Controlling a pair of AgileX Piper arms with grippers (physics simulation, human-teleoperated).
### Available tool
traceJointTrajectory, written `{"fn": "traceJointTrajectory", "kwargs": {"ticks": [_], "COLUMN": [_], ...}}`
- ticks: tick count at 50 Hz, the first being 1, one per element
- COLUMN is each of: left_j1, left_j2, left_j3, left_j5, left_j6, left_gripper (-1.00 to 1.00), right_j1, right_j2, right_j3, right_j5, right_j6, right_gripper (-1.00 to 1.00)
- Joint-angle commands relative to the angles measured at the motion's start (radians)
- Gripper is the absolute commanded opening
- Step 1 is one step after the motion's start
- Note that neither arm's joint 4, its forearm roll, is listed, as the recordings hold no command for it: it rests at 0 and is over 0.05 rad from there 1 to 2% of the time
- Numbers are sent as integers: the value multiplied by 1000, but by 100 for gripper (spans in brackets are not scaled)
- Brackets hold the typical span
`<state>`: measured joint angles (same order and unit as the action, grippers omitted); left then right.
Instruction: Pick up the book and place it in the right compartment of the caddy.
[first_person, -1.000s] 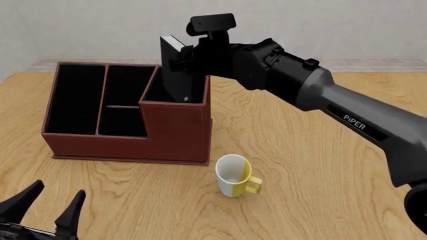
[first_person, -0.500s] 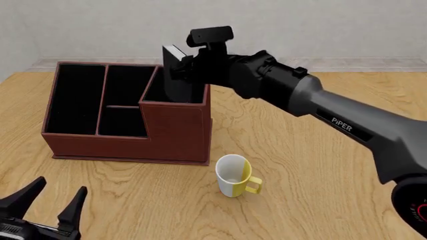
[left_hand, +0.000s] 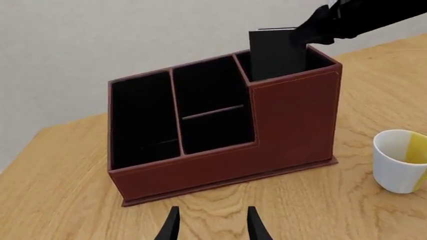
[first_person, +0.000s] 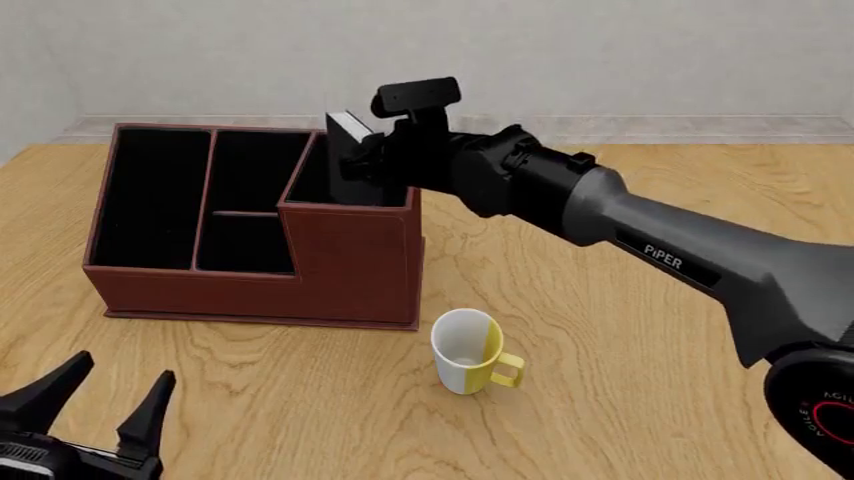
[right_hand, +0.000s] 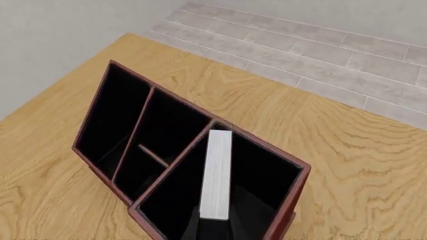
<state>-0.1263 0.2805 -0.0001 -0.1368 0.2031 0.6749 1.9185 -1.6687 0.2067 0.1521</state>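
Note:
The reddish-brown caddy stands at the back left of the table; it also shows in the left wrist view and the right wrist view. The black book stands upright, its lower part down inside the right compartment. My right gripper is shut on the book from above. The right wrist view shows the book's white page edge inside the right compartment. The book's black cover shows in the left wrist view. My left gripper is open and empty, low at the near left.
A white and yellow mug stands upright in front of the caddy's right end, near the right arm's path; it also shows in the left wrist view. The caddy's other sections hold nothing.
My right gripper has lowered the book deeper into the right compartment, and the arm has dropped. The left gripper has barely moved.

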Motion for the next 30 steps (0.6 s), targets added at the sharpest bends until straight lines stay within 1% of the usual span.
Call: {"fn": "traceJointTrajectory", "kwargs": {"ticks": [1, 30], "left_j1": [4, 8], "left_j2": [11, 41], "left_j3": [0, 0], "left_j5": [-9, -35], "left_j6": [2, 6], "left_gripper": [100, 100], "right_j1": [2, 4], "right_j2": [3, 12], "right_j3": [4, 23], "right_j5": [-24, -46], "right_j6": [22, 30], "right_gripper": [-100, -100]}}
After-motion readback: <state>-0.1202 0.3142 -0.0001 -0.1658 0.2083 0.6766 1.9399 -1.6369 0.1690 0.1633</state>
